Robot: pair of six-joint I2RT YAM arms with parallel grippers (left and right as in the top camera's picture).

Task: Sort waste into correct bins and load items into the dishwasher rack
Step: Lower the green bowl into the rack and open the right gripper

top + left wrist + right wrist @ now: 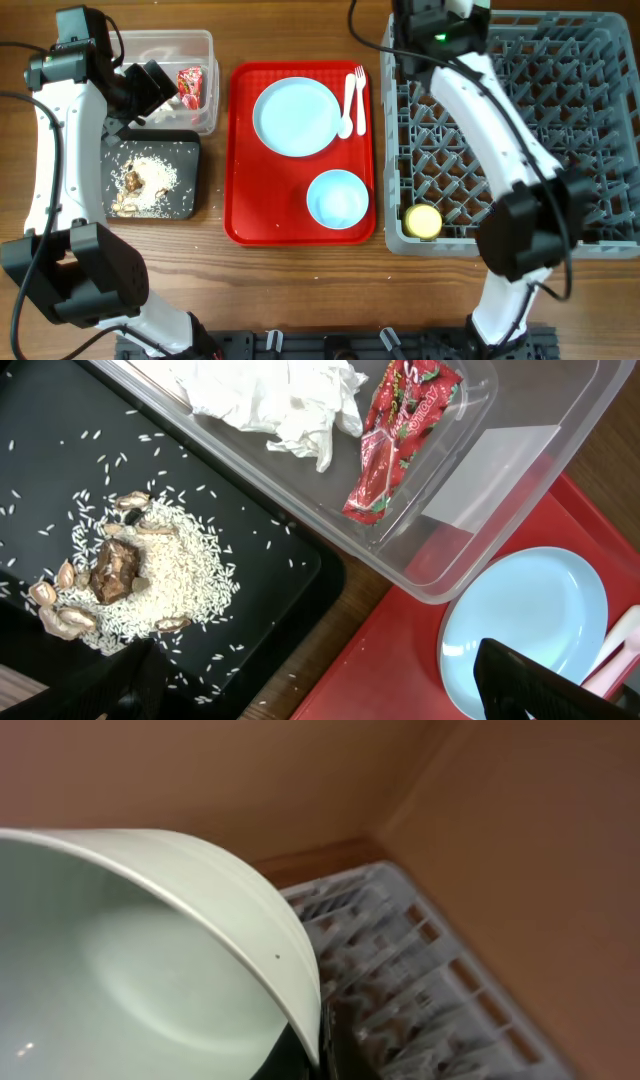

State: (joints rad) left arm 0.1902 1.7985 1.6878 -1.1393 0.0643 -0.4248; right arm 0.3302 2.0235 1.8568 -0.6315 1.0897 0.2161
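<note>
Currently: tub (560,400) has napkin (270,395), wrapper (395,435); black tray (275,560) rice (185,575); rack (600,130) cup (423,221). Right claw (308,1058) pinches bowl (150,970); left claw (330,685) spread.

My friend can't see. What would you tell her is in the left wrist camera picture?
A clear tub holds a crumpled white napkin and a red wrapper. Beside it, a black tray carries a pile of white rice with brown scraps, and a light blue plate sits on a red tray at the lower right.
</note>
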